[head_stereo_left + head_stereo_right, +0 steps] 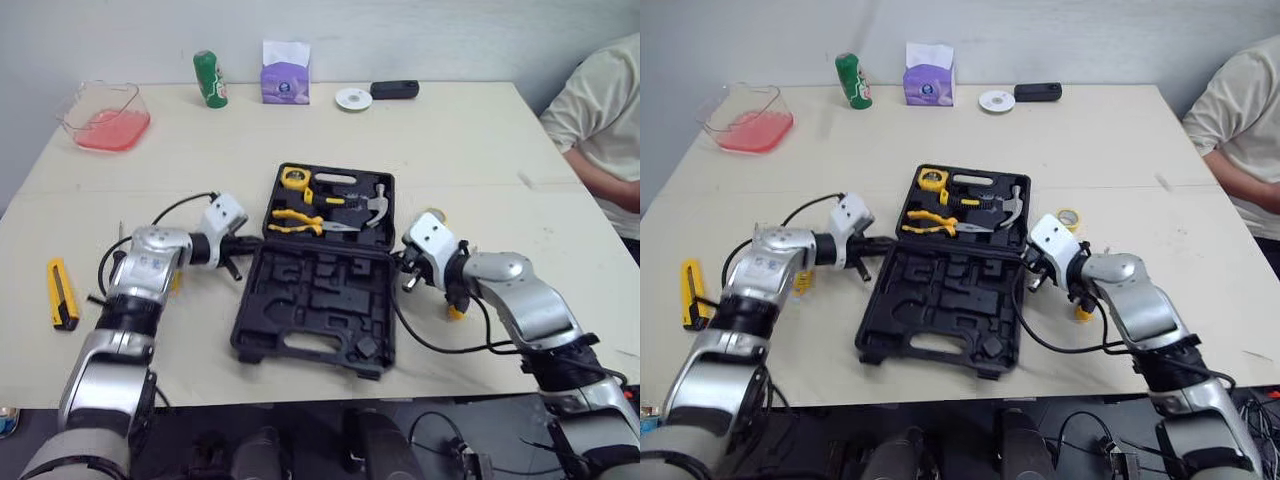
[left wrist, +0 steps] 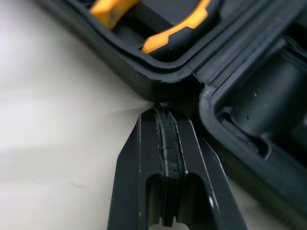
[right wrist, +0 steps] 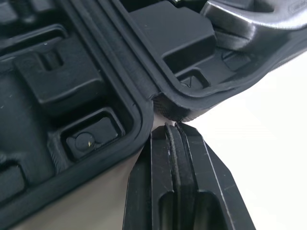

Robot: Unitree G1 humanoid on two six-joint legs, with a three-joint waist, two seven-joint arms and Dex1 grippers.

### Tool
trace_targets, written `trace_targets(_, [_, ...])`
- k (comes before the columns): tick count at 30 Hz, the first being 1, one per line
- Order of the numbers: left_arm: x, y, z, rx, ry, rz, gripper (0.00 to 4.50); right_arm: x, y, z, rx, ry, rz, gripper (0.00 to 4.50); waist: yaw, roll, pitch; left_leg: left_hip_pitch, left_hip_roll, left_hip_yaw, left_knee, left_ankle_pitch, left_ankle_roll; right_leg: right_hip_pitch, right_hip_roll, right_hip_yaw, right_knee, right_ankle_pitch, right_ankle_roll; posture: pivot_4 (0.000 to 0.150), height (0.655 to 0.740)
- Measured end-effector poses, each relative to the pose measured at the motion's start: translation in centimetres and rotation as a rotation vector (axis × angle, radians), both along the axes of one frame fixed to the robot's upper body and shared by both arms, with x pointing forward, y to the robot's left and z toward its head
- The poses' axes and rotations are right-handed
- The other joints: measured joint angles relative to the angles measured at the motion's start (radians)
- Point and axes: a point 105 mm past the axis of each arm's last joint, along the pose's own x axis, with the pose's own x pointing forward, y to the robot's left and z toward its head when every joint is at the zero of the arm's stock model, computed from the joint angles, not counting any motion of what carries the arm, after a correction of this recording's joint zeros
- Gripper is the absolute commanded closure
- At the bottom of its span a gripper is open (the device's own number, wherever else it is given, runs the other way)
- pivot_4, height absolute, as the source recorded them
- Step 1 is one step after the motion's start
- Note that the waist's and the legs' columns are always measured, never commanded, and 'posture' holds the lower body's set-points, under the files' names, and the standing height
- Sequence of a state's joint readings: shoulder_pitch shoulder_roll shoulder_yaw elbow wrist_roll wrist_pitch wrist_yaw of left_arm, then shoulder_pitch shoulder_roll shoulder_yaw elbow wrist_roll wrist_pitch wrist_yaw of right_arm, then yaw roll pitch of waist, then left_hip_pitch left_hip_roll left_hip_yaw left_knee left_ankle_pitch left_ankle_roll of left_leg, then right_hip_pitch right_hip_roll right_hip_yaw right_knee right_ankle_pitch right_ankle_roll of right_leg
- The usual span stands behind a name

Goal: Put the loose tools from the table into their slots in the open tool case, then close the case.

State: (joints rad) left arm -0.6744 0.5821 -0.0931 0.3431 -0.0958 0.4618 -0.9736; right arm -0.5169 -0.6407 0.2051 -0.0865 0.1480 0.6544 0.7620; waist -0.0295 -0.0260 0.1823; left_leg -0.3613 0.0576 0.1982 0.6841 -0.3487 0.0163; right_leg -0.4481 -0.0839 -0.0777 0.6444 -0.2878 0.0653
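I see left end effector [image 2: 163, 115] and right end effector [image 3: 173, 128] closed tight, empty. Tips sit at the case [image 1: 312, 300] hinge corners.

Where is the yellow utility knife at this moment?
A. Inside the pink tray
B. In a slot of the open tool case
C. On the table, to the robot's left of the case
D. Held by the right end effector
C: the yellow utility knife lies flat on the table, outside the left arm and well apart from the tool case.
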Motion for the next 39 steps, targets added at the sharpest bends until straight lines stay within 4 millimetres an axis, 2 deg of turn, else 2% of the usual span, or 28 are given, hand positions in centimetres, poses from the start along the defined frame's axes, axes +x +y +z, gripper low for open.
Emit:
trace_targets(4, [-2.4,-0.7,-0.6,-0.001,0.042,-0.014,4.50,-1.3,-0.7,-0.5,-0.028,0.022,0.048,4.46,0.001,0.000,0.000,0.002,0.001,-0.001,0.000,0.000,-0.001,0.000,0.001,0.002,0.001,0.000,0.000,0.150,0.7400])
trace_targets(7, [-3.3,-0.9,-0.8,-0.004,0.055,-0.004,4.50,-1.5,-0.9,-0.6,-0.040,0.027,0.057,4.46,0.002,0.000,0.000,0.003,0.001,-0.001,0.000,0.000,-0.001,0.000,0.002,0.004,0.001,0.000,0.000,0.150,0.7400])
trace_targets(14, [-2.6,-0.5,-1.0,-0.053,0.030,0.107,4.50,-0.4,-0.5,-0.5,-0.011,-0.006,0.013,4.46,0.002,0.000,0.000,0.005,0.002,0.000,0.002,0.000,-0.002,0.001,0.002,0.006,0.001,0.000,-0.001,0.150,0.7400])
trace_targets(23, [-2.6,0.1,-0.8,-0.053,0.016,0.136,4.50,0.2,-0.6,-0.1,-0.057,-0.035,0.014,4.46,0.002,0.000,0.000,0.006,0.003,0.001,0.002,-0.001,-0.002,0.001,0.002,0.006,0.001,-0.001,-0.002,0.150,0.7400])
trace_targets(25, [-3.1,0.7,-0.8,-0.085,0.018,0.157,4.50,-0.2,-0.7,0.3,-0.041,-0.039,0.020,4.46,-0.001,0.000,0.000,0.005,0.005,0.001,0.001,-0.001,-0.003,0.001,0.002,0.007,0.001,-0.001,-0.002,0.150,0.7400])
trace_targets(26, [-4.1,1.4,-0.7,-0.131,0.022,0.178,4.50,-0.7,-1.2,0.9,-0.007,-0.046,0.014,4.46,-0.004,0.001,0.000,0.005,0.006,0.002,0.001,-0.002,-0.004,0.000,0.002,0.009,0.003,-0.001,-0.002,0.150,0.7400])
trace_targets(28, [-6.3,4.2,-0.5,-0.250,0.044,0.271,4.50,-1.8,-4.1,2.7,0.059,-0.059,-0.058,4.46,-0.005,0.001,0.000,0.004,0.009,0.001,0.000,-0.004,-0.006,-0.001,0.003,0.013,0.001,-0.002,-0.005,0.150,0.7400])
trace_targets(30, [-8.9,8.5,0.5,-0.358,0.038,0.406,3.86,-3.1,-8.4,4.4,0.099,-0.067,-0.170,4.50,0.001,0.000,0.000,0.004,0.011,-0.001,0.000,-0.005,-0.008,-0.001,0.004,0.013,0.000,-0.003,-0.007,0.150,0.7400])
trace_targets(31, [-10.1,10.4,1.4,-0.403,0.018,0.465,3.68,-3.8,-10.3,4.9,0.113,-0.067,-0.215,4.18,0.002,0.000,0.000,0.004,0.011,-0.001,0.000,-0.005,-0.008,-0.001,0.004,0.013,-0.002,-0.003,-0.007,0.150,0.7400])
trace_targets(33, [-12.3,13.1,2.5,-0.445,-0.024,0.553,2.85,-5.4,-12.5,5.0,0.117,-0.043,-0.257,3.49,0.004,0.000,0.000,0.009,0.010,-0.002,0.000,-0.005,-0.008,0.004,0.004,0.013,-0.005,-0.004,-0.008,0.150,0.7400])
trace_targets(35, [-14.8,15.8,2.4,-0.415,-0.035,0.653,1.90,-7.1,-14.6,4.4,0.102,0.008,-0.284,2.54,0.003,0.000,0.000,0.010,0.008,-0.002,0.000,-0.005,-0.007,0.006,0.003,0.014,-0.004,-0.003,-0.007,0.150,0.7400])
trace_targets(36, [-15.8,16.8,2.0,-0.399,-0.026,0.695,1.38,-7.8,-15.6,4.1,0.092,0.027,-0.303,1.92,0.002,0.000,0.000,0.010,0.008,-0.001,0.000,-0.005,-0.006,0.006,0.002,0.014,-0.004,-0.002,-0.007,0.150,0.7400])
trace_targets(39, [-17.7,19.1,1.5,-0.387,-0.017,0.805,0.01,-9.0,-18.2,4.1,0.080,0.057,-0.356,0.39,0.002,-0.001,0.000,0.010,0.008,-0.002,0.000,-0.005,-0.006,0.005,0.002,0.014,-0.004,-0.002,-0.008,0.150,0.7400])
